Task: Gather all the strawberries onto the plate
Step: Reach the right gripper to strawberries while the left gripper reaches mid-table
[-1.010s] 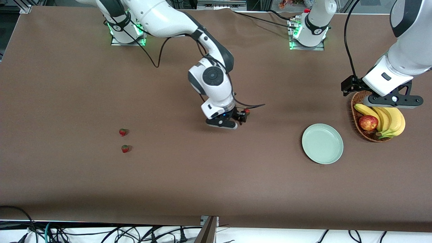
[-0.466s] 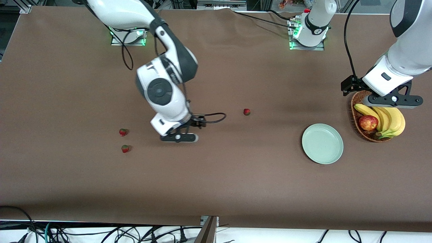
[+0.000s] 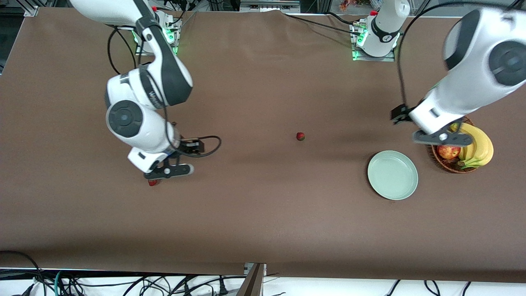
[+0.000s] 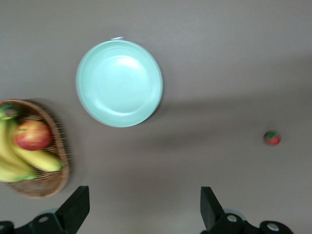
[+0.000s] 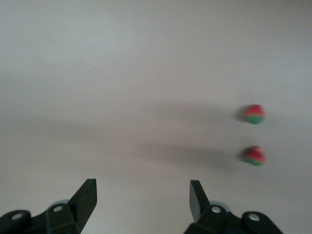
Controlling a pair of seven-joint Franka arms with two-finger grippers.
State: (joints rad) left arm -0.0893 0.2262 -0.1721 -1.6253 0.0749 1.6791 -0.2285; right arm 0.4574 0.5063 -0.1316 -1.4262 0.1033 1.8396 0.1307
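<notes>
One strawberry (image 3: 300, 136) lies mid-table and shows in the left wrist view (image 4: 272, 138). A second strawberry (image 3: 153, 182) peeks out under my right gripper (image 3: 168, 171), toward the right arm's end. The third is hidden by that arm in the front view. The right wrist view shows both berries there, one (image 5: 255, 114) beyond the other (image 5: 254, 156), off to the side of my open, empty right gripper (image 5: 142, 197). The mint-green plate (image 3: 392, 175) is empty. My left gripper (image 3: 441, 139) hangs open and empty (image 4: 144, 209) over the basket's edge beside the plate (image 4: 119, 83).
A brown wicker basket (image 3: 451, 167) with a red-yellow apple (image 3: 448, 151) and bananas (image 3: 478, 144) stands at the left arm's end, next to the plate. Cables hang along the table edge nearest the front camera.
My right gripper left a strawberry mid-table and swung toward the right arm's end, over the two other berries. My left arm shifted from over the basket toward the plate.
</notes>
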